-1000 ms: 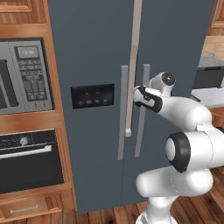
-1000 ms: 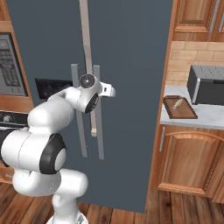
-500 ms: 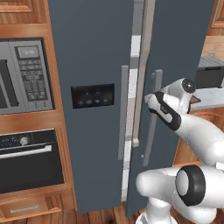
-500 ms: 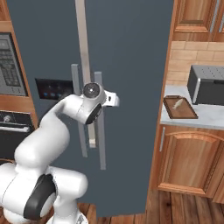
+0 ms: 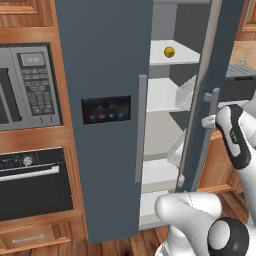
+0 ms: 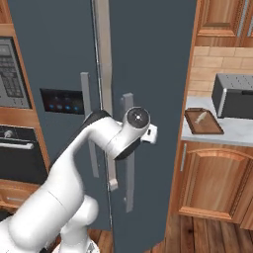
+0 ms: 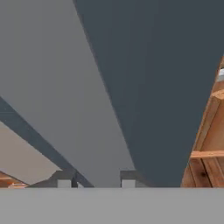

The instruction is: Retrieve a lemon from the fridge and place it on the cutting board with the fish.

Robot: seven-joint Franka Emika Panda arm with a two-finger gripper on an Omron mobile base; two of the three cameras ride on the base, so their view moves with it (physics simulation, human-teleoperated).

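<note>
Well above the fingers point(image 7: 64, 183), lemon point(image 5: 169, 51) on fridge point(image 5: 107, 65) shelf

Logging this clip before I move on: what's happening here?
The robot arm is at the fridge, its claw at the right door's handle. That door stands partly open. A lemon sits on an upper shelf inside, untouched. The cutting board with the fish waits on the counter to the right. Whether the claw is gripping the handle can't be told.
</note>
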